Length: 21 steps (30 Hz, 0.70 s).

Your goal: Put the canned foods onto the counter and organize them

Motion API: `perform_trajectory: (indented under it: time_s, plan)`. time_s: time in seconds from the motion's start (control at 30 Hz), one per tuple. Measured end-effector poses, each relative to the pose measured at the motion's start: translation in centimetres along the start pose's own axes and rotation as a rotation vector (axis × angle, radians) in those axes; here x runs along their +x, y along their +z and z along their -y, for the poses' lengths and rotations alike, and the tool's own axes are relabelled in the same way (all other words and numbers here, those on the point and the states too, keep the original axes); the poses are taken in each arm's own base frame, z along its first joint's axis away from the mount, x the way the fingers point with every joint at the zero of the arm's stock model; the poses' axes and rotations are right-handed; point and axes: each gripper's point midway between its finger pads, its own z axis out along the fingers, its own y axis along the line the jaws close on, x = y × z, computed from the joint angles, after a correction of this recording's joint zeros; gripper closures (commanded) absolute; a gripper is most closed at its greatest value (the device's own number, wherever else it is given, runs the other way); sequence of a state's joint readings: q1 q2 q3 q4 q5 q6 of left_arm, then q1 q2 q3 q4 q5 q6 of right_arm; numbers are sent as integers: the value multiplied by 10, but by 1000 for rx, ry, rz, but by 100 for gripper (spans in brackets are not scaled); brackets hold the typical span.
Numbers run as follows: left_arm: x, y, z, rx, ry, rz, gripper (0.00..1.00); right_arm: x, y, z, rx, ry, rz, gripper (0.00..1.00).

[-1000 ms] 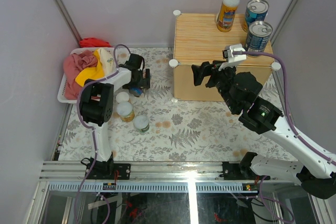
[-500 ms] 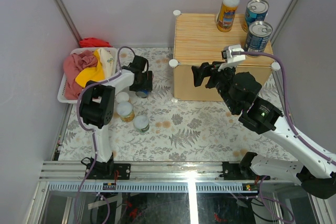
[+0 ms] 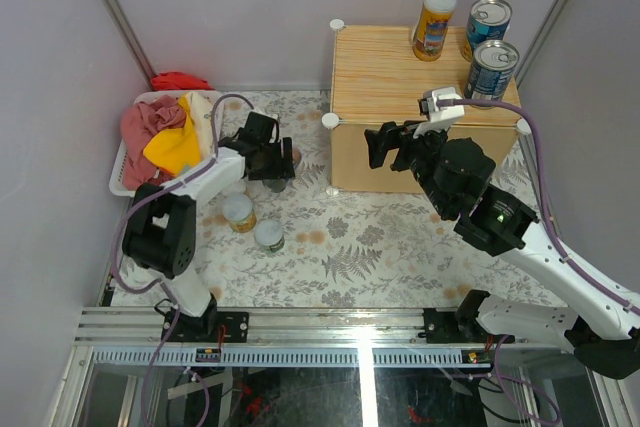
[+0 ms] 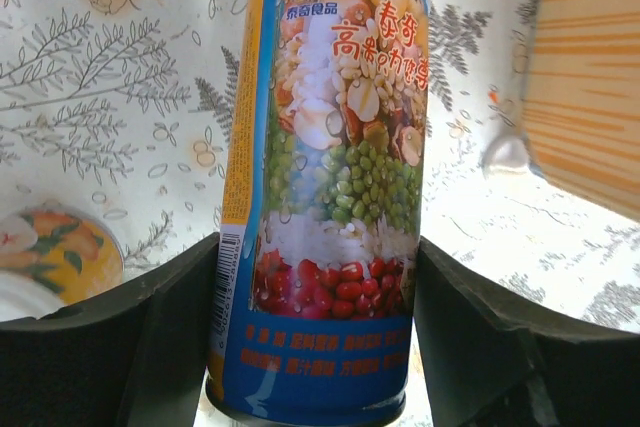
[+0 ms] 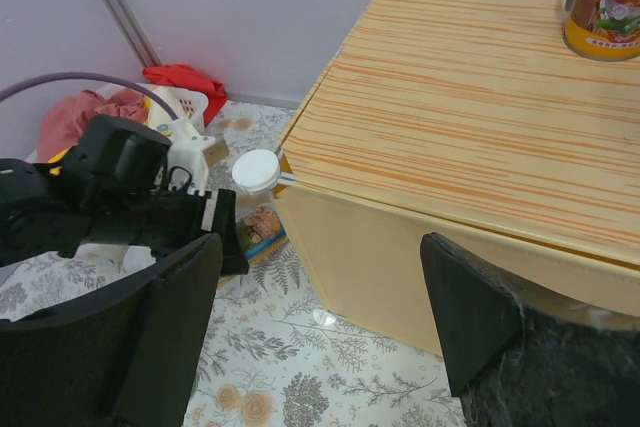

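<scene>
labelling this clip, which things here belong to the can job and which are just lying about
Job: slim can in the left claw; orange jar and two blue tins on the counter; three loose jars.
Lying about: white basket, cloths, red cloth.

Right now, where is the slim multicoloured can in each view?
Top external: slim multicoloured can, left of centre, mostly hidden by the left gripper.
Left wrist: can fills the centre, between the fingers.
Right wrist: can, lower left, below a white knob.
Shared landmark: the wood-grain counter.
</scene>
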<state>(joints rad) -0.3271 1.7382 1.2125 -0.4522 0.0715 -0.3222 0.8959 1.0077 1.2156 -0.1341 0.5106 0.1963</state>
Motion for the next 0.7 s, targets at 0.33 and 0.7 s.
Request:
perform_trajectory:
  time_s: [0.33, 0.7]
  plan:
    - [11, -48, 27, 89, 5, 82, 100, 10, 0, -1, -3, 25, -28, 12]
    - [39, -106, 49, 200, 5, 208, 100, 35, -3, -19, -76, 136, -107, 10]
